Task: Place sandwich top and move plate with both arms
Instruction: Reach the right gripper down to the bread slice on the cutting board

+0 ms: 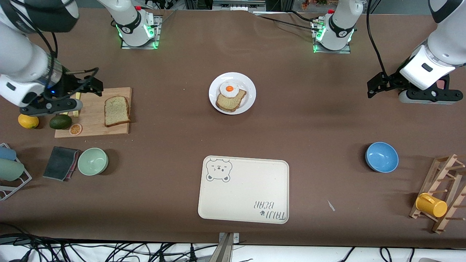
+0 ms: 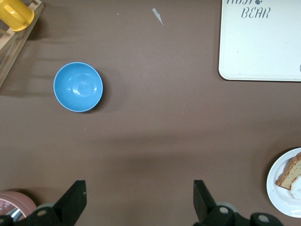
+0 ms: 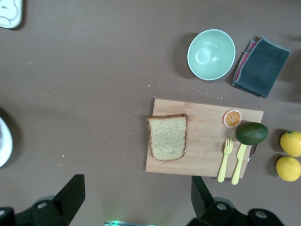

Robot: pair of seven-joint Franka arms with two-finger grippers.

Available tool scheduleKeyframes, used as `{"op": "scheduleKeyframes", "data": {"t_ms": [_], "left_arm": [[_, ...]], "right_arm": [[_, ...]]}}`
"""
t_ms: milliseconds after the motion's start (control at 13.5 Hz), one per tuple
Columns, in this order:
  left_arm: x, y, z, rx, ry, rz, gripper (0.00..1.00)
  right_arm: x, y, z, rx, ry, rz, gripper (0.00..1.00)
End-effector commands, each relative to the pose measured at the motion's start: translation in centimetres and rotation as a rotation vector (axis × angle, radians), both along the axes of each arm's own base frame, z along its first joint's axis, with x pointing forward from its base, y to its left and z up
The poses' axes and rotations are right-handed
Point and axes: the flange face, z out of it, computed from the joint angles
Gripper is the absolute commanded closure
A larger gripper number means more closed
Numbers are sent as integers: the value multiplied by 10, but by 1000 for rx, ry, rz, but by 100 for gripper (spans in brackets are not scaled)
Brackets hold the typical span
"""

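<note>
While empty, tray (image 1: 243,189); plate (image 1: 249,87) loaded.

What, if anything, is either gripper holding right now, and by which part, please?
Nothing is held. The left gripper hangs open over bare table; the right gripper hangs open over the cutting board's edge, the sandwich top untouched.

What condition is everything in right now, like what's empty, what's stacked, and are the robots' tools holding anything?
Grey-brown bread slice: flat on wooden cutting board, untouched.
Round white plate: holds tan bread slice topped with fried egg.
Cream bear-print tray: empty.
Green bowl: empty.
Blue bowl: empty.
Yellow mug: hung on wooden rack.
Left tool: open, empty, over bare table.
Right tool: open, empty, over the board's edge.
</note>
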Motion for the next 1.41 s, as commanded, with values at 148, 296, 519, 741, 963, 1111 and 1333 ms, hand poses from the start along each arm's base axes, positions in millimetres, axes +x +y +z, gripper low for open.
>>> {"op": "scheduleKeyframes", "data": {"t_ms": [148, 296, 519, 741, 963, 1111, 1333], "left_arm": [[3, 3, 6, 14, 3, -18, 0], [3, 2, 6, 14, 3, -20, 0], [3, 1, 6, 14, 3, -20, 0], [3, 0, 6, 14, 3, -22, 0], [2, -1, 6, 14, 3, -26, 0], [2, -1, 6, 14, 3, -26, 0], [3, 0, 6, 14, 3, -25, 0]], "right_arm": [[-14, 18, -70, -87, -35, 29, 0], [-20, 18, -104, -126, -47, 31, 0], [-31, 22, -150, -179, -60, 16, 0], [-42, 29, -199, -232, -78, 19, 0], [-54, 29, -237, -239, -72, 33, 0], [-64, 29, -263, -238, -83, 22, 0], [-77, 28, -286, -242, -81, 17, 0]]}}
